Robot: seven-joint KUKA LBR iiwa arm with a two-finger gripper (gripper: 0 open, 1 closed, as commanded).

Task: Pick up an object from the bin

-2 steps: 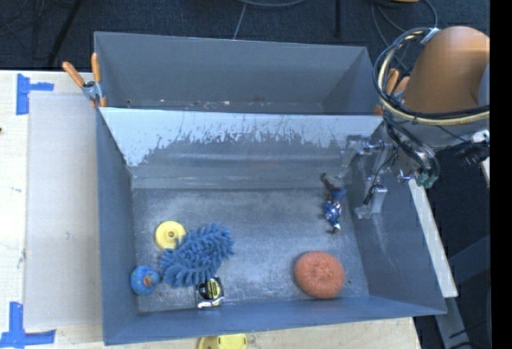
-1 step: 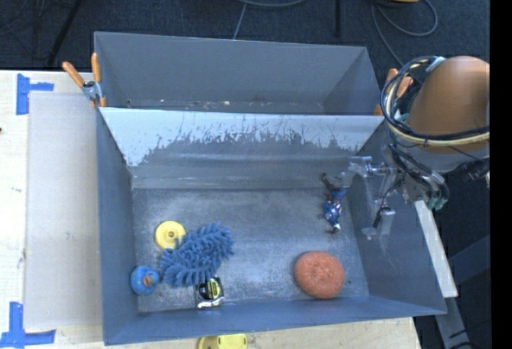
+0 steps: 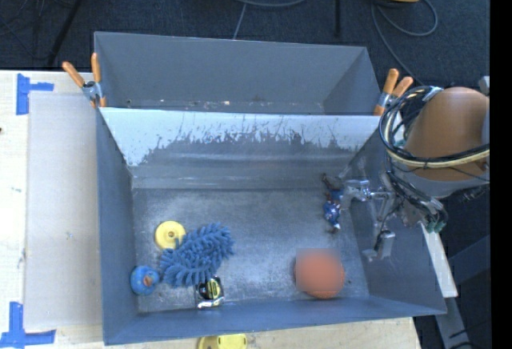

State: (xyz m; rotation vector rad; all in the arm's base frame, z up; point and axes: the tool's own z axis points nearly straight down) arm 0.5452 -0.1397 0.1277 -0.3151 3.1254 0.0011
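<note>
**Bin (image 3: 112,203), grey metal: contents, front to back**

1. Front wall, left of middle: small black-and-yellow item (image 3: 210,291) on the floor at the wall's foot. Its markings are too small to read.
2. Front left corner: small blue round piece with an orange centre (image 3: 144,280).
3. Front, right of middle: orange-brown ball (image 3: 320,274), matte, alone on bare floor and well apart from the left-hand group.
4. Middle left: blue shaggy tuft (image 3: 196,253), mop-like. Its lower edge touches the black-and-yellow item.
5. Just beside the tuft's upper left: yellow disc (image 3: 170,234), lying flat.
6. Middle right, near the foot of the sloping right wall: small blue bit (image 3: 332,213), beyond the ball. It lies just beside the gripper (image 3: 356,202); touching or apart cannot be told.
7. The gripper is low in the bin along the right slope. Whether it is open or closed cannot be told, and nothing is seen gripped in it.
8. Far side: scratched back wall (image 3: 240,139).

**Step in hand (judged):** approach, with no pick made yet. The nearest candidates are the small blue bit and then the ball.

**Next move calls for:**
- Small blue bit: lining up squarely over it, though the slope close by leaves little room.
- Ball: a centred closing across its width, since it may roll.

**Brands, labels, writing:** none legible on any item.
</note>
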